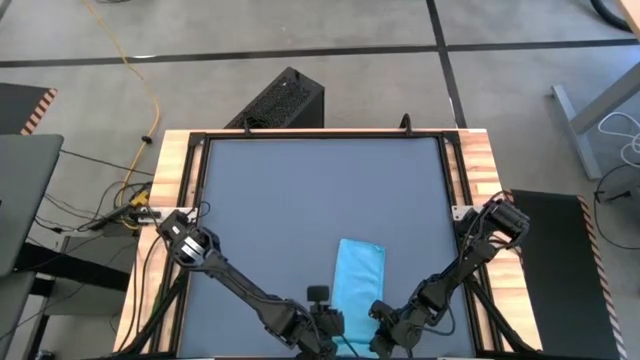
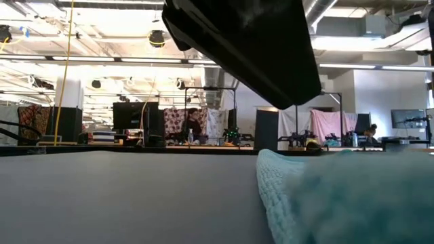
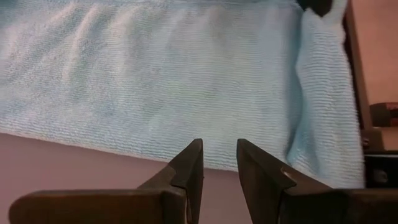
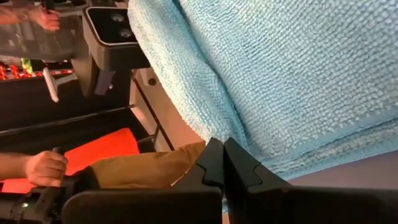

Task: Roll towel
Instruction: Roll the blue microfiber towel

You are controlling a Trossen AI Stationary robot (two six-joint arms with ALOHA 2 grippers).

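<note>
The sky-blue towel (image 1: 360,283) lies flat as a narrow strip on the dark grey tabletop (image 1: 300,200), close to its near edge. Its near end rises in a soft fold (image 3: 317,93) and fills the low view's right side (image 2: 339,196). My left gripper (image 3: 219,152) stands open by a small gap at the towel's left long edge (image 3: 124,149), tips over that edge, with nothing between them. My right gripper (image 4: 224,149) is shut, its tips at the towel's edge near the near right corner (image 4: 280,158). My right gripper's shut fingertips (image 4: 214,155) lie at the towel's hemmed edge (image 4: 261,163), coming in slanting down from the table's near right. I cannot tell whether they touch the cloth or the table beside it.
A small black camera block (image 1: 318,293) is mounted on my left wrist, just left of the towel. The table's wooden frame (image 1: 175,180) runs along both sides. A person's hand (image 4: 43,168) shows beyond the near edge.
</note>
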